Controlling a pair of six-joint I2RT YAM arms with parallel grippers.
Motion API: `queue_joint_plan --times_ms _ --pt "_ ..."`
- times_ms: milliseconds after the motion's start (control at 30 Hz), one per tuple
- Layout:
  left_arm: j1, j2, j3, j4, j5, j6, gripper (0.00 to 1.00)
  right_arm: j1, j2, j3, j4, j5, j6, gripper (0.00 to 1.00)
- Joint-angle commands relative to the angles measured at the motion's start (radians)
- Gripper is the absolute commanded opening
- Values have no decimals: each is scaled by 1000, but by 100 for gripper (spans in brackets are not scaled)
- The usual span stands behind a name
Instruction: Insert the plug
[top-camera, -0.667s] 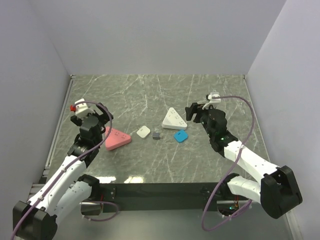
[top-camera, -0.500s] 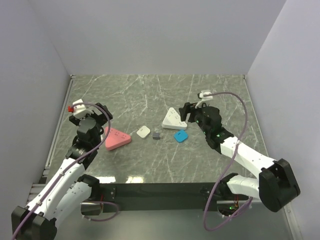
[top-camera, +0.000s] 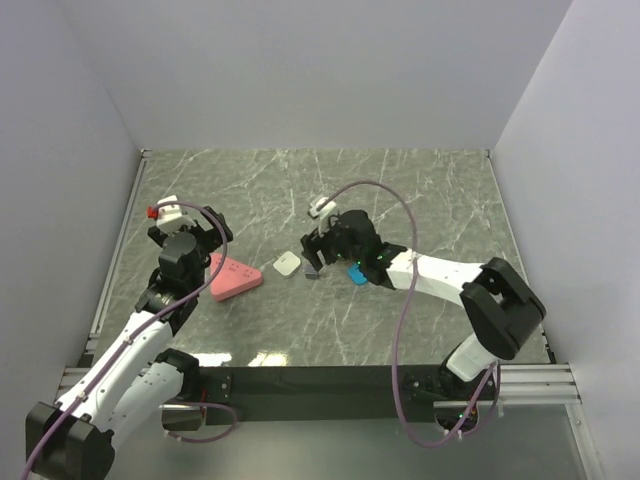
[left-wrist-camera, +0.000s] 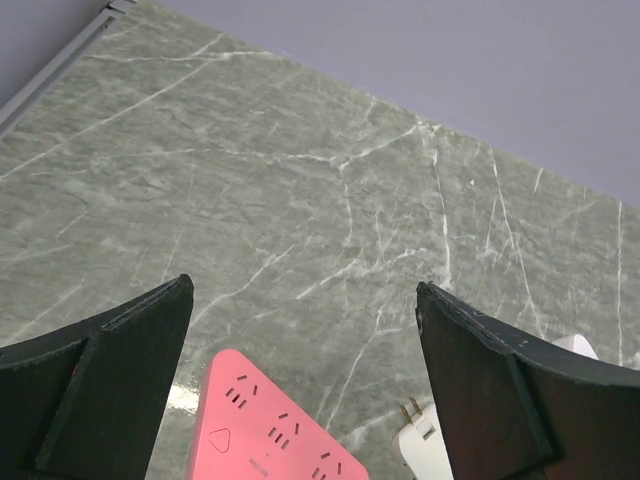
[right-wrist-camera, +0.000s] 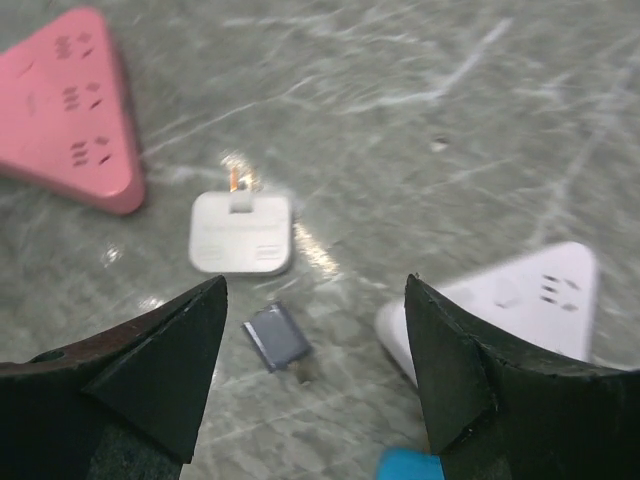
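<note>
**Both grippers open, plugs loose on the marble**

Your table (top-camera: 420, 190) is grey-green marble with white veins, closed in by plain pale walls (top-camera: 300, 80) at the back and sides, with a metal rail (top-camera: 120, 250) along its left edge.

The white plug (right-wrist-camera: 241, 232) lies flat near the middle, prongs bare and in no socket. It sits just beside the pink power strip (top-camera: 235, 277) but not touching it. A small grey plug (right-wrist-camera: 277, 337) lies just beside it on the other side.

Your right gripper (right-wrist-camera: 316, 284) hangs over these two with its fingers spread wide and nothing between them. That view is blurred. The white power strip (right-wrist-camera: 520, 300) shows past the right finger, and a blue piece (top-camera: 360, 273) lies near the grey plug.

Your left gripper (left-wrist-camera: 302, 288) is also spread and empty, raised over the left side of the table – the pink strip's sockets face up below it
</note>
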Motion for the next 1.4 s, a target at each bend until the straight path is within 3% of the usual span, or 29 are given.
queue_joint_plan --times_ms 0,233,667,1367 --pt "-1 8 28 12 47 22 100 30 48 78 -30 -139 -92 78" --pt "-1 16 33 18 107 25 100 78 154 150 -75 -182 -129 77" --pt "-1 14 34 20 150 19 99 109 323 265 -135 -124 -92 75" --pt "-1 56 42 35 174 17 100 155 395 256 -100 20 -37 75"
